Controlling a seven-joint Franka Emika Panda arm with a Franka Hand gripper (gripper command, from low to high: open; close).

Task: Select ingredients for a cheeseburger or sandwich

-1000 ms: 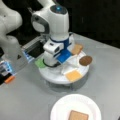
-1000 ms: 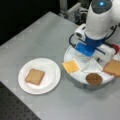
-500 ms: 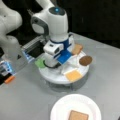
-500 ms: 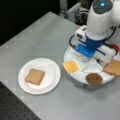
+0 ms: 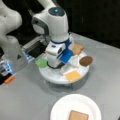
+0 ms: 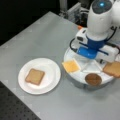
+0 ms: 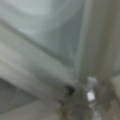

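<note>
A: Gripper point(image 5: 58, 65) is noted low over the round white ingredient tray point(image 5: 51, 75), near its centre; in the wrist view only blurred white tray dividers are seen. Whether the jaws are parted or closed, or anything is held, cannot be told, since the fingers are hidden behind the arm's hand in both front views.

B: Sandwich status is recorded: one brown toast square point(image 6: 34, 76) lies flat on the white plate point(image 6: 53, 75), well apart from the tray at a front view's left. Nothing is stacked on it yet.

A: On the tray are logged a second toast point(image 6: 113, 69), a brown patty disc point(image 6: 93, 79), a yellow cheese square point(image 6: 71, 66) and a green lettuce piece point(image 5: 41, 62).

B: For a clean pick, a vertical descent inside one compartment is judged best, so dividers are not struck and neighbouring pieces are not nudged.

A: Room is judged tight: cheese and patty sit at the tray rim, close to the gripper. Open grey table point(image 6: 40, 40) is available between tray and plate.
</note>
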